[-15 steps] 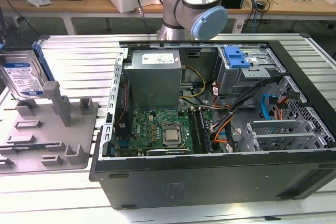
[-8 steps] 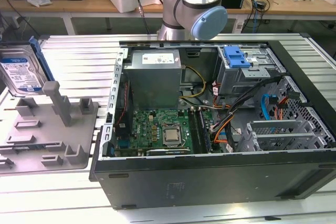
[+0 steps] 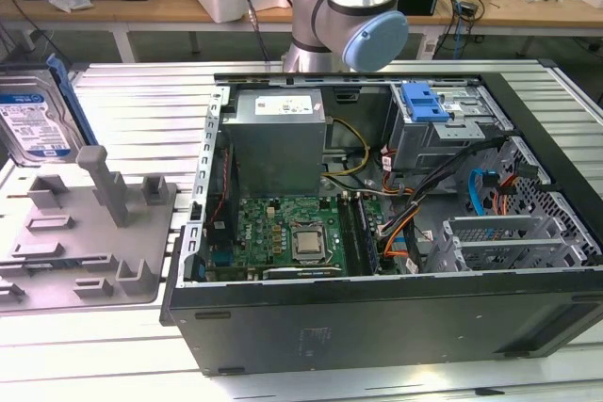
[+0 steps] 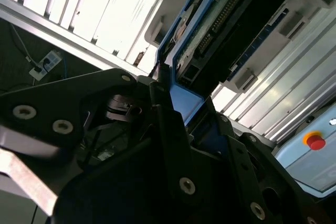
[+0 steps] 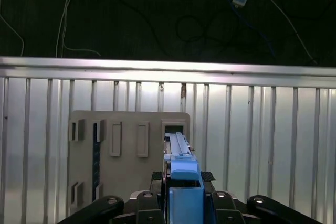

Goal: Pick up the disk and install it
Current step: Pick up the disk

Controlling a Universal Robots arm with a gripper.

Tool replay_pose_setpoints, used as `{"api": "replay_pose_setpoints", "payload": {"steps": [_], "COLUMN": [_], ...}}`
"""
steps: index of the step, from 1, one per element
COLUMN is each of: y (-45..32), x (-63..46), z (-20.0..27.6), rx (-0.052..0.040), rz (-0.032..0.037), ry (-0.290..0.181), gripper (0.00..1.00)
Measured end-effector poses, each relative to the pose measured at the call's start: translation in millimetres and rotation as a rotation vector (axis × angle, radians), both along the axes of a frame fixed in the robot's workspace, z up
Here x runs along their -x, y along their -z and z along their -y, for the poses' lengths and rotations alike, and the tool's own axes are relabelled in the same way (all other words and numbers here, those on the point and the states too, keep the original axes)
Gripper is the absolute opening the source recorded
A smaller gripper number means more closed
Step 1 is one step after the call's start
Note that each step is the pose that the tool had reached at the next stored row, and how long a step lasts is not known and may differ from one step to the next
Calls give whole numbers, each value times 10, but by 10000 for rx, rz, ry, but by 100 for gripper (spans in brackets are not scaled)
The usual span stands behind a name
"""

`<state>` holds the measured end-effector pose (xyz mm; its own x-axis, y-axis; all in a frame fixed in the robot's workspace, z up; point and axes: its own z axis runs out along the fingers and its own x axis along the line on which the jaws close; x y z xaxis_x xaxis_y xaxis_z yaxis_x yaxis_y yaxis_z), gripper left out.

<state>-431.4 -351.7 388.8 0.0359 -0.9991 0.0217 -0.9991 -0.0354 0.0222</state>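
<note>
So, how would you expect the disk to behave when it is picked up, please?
The disk is a metal slab, so probably stiff and heavy for its size. Its blue plastic carrier, held in the gripper, looks smooth and might flex or slip. Its exposed circuit board is likely fragile.

The disk [image 3: 38, 124] had a silver metal body, a glossy white-and-blue paper label and a smooth blue plastic carrier [image 3: 71, 101]. The fixture [image 3: 85, 233] was matt grey plastic, the table [image 3: 141, 91] ribbed bright aluminium, and the computer case [image 3: 377, 327] matt black metal.
</note>
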Motion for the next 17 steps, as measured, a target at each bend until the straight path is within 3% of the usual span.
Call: {"api": "replay_pose_setpoints", "payload": {"steps": [17], "y": [-316], "x": [0], "z": [0], "rx": [0], "rz": [1], "ry": [0], "gripper": [37]}}
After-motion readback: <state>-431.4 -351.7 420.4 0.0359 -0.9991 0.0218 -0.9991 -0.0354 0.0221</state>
